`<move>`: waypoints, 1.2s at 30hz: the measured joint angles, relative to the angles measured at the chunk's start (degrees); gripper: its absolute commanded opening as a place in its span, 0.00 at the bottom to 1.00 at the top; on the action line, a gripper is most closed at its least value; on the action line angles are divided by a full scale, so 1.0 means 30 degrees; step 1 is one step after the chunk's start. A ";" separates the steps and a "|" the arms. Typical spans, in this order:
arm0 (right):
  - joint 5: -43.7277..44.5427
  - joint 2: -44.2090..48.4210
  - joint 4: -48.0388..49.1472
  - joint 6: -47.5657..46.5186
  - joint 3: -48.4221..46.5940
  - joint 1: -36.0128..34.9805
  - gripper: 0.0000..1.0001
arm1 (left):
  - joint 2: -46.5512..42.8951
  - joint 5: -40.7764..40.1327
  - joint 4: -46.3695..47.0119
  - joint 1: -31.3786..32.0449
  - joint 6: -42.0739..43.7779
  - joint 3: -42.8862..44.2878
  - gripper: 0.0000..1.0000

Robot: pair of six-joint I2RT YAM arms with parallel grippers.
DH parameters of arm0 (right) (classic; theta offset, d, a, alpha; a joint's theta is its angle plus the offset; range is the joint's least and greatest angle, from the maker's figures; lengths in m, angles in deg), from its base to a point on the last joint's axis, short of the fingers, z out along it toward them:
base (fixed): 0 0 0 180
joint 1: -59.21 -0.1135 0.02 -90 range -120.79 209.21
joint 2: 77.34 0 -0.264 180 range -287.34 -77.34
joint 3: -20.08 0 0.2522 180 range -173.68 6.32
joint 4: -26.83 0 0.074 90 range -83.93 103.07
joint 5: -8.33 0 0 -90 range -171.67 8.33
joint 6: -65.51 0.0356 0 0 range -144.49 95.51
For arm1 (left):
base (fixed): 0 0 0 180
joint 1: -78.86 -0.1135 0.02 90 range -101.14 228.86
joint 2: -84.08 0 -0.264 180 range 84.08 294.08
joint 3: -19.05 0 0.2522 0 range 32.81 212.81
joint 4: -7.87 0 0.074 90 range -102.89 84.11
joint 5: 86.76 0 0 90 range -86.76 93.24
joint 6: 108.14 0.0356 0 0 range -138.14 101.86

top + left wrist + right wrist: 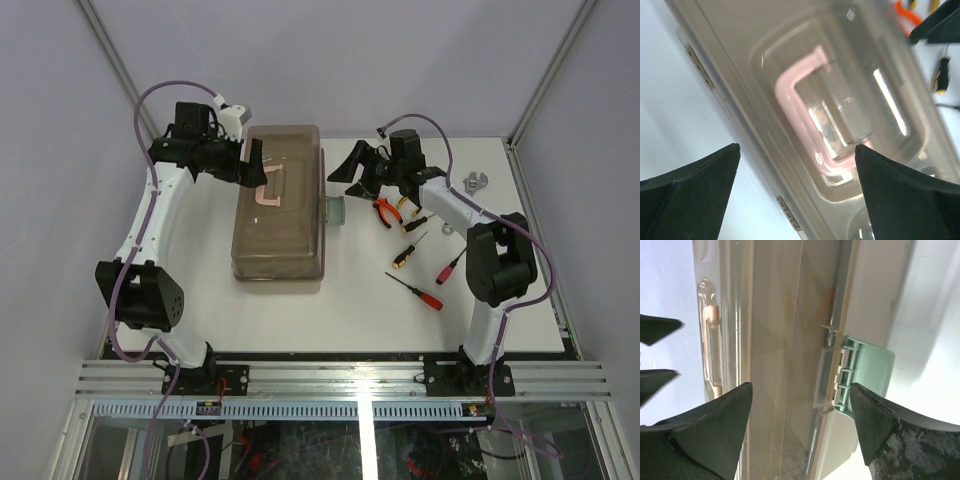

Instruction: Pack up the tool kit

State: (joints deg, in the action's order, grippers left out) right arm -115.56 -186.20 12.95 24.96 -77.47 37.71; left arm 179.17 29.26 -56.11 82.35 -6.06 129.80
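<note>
From above, the shut toolbox (281, 205) sits toward 9 o'clock on the worktop (350, 310), with pliers (388, 211) and screwdrivers (408, 250) loose at its 3 o'clock. My left pincer (252, 165) hangs spread at its 11 o'clock, my right pincer (352, 165) spread at 2.

Left wrist: the pink handle (800, 115) lies beyond my fingers (690, 190).

Right wrist: the green latch (865, 372) looks flipped free, so I'd lift that edge slowly.

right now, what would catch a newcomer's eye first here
The translucent tan toolbox sits left of centre, pink handle on its lid, pale green latch on its right side. The open left gripper and open right gripper flank its far end; red- and yellow-handled tools lie scattered to its right.
</note>
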 measured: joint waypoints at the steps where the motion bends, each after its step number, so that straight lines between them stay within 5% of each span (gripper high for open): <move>1: 0.0000 0.0000 -0.0066 -0.0051 0.0007 0.0109 0.85 | -0.0007 0.0102 -0.0015 -0.0044 -0.0168 0.0678 0.97; 11: 0.0087 -0.1676 -0.2404 -0.1377 -0.1158 0.0248 0.85 | -0.1836 -0.0466 0.1486 -0.0415 -0.2098 0.2994 0.99; 22: 0.0153 -0.2696 -0.5399 -0.3082 -0.3606 0.0240 0.86 | -0.0787 -0.2761 0.4146 -0.5486 -0.3118 -0.3985 0.98; 36: 0.0146 -0.4459 -0.8291 -0.4350 -0.8699 -0.0124 0.86 | 0.2492 -0.3228 0.6040 -0.5778 -0.2907 -0.8204 0.97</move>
State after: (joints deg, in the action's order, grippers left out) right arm -115.12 -199.57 -11.92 11.91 -103.56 37.34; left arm 186.65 19.58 -37.99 65.02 -14.78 105.19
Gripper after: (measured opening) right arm 0.853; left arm 0.968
